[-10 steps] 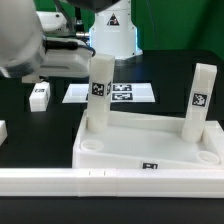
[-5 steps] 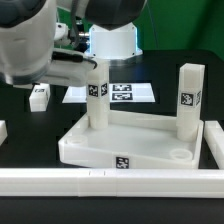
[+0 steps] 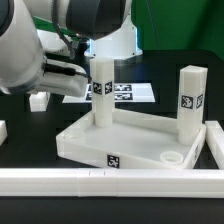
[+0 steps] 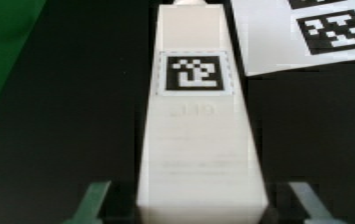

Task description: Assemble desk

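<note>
- The desk's white tabletop lies at the front of the black table, just behind the long border rail.
- One leg stands upright in the tabletop's far corner on the exterior view's left.
- The second leg stands in the opposite far corner.
- The gripper has its fingers clamped on the gripped leg's two sides.
- A loose leg lies farther back on the table.
- The marker board lies behind the tabletop.

Arm reaching in level, hand clamped tight
</note>
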Robot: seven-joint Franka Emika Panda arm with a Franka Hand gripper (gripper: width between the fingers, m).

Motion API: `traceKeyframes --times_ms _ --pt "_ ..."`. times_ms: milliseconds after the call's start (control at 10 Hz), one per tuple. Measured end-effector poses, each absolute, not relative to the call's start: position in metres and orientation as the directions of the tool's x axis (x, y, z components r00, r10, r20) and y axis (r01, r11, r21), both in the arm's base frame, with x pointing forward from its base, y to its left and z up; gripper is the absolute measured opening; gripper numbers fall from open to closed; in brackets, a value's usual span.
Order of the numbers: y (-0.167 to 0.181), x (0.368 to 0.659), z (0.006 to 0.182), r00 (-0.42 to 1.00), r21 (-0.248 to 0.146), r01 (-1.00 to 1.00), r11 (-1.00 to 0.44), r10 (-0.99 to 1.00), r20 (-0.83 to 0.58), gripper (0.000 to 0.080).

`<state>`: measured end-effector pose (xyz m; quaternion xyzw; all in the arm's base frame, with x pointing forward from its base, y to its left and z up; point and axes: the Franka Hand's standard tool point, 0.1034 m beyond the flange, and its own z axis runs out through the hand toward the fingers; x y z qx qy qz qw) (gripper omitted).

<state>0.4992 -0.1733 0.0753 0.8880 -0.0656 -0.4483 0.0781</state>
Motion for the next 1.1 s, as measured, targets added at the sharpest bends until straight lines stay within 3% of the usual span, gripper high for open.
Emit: traceKeyframes --times_ms 200,400,600,900,1000,1100 --pt "-0.172 0.500 0.076 0.594 0.192 -0.057 -0.980 -0.188 -0.782 0.0289" --pt "-0.164 0.528 0.097 0.704 0.140 -0.123 -0.983 -0.185 -0.686 0.0289" --pt "-0.152 0.547 0.126 0.779 0.146 -0.191 -0.971 -0.241 -0.579 0.0289" --pt "-0.153 0.563 0.121 0.903 0.129 -0.177 -0.976 -0.213 -0.373 0.0289" --pt "-0.147 0.566 0.123 0.920 0.111 -0.204 -0.973 -0.229 -0.317 0.0289" --pt "-0.135 0.578 0.132 0.935 0.070 -0.236 -0.969 -0.246 -0.254 0.0289"
